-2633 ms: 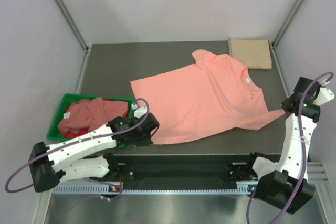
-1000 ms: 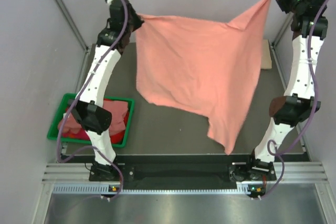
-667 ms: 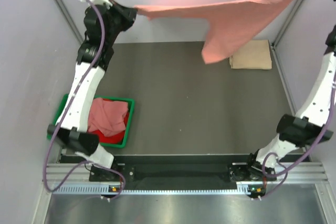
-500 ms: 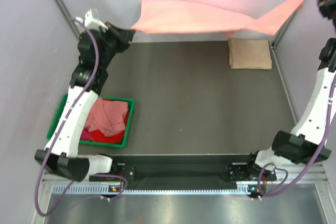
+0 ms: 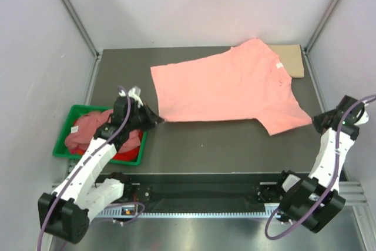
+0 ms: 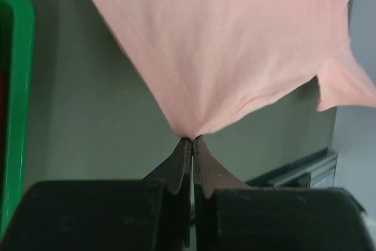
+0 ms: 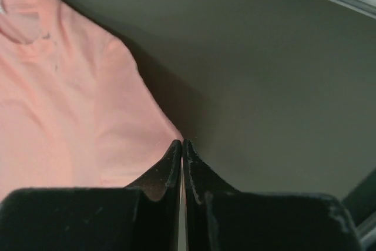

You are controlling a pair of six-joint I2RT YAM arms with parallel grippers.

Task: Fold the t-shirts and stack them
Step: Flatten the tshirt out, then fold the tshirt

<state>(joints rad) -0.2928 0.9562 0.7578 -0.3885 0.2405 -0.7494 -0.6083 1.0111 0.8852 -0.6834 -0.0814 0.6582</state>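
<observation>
Salmon-pink t-shirt point(image 5: 226, 89) is held up beside the green bin point(image 5: 62, 132), its corner pinched tight in the left gripper point(image 6: 192, 140) and its sleeve in the right gripper point(image 7: 181, 143), so both should pull gently apart to smooth wrinkles before letting go.

I'm seeing the salmon-pink t-shirt point(image 5: 226, 89) spread out over the far half of the desk point(image 5: 205, 142), its near edge held up in the air, collar toward the far right, overlapping the folded tan t-shirt point(image 5: 292, 62) in the far right corner. Pink and red t-shirts point(image 5: 85, 130) are sitting crumpled in the green bin point(image 5: 94, 108).
</observation>
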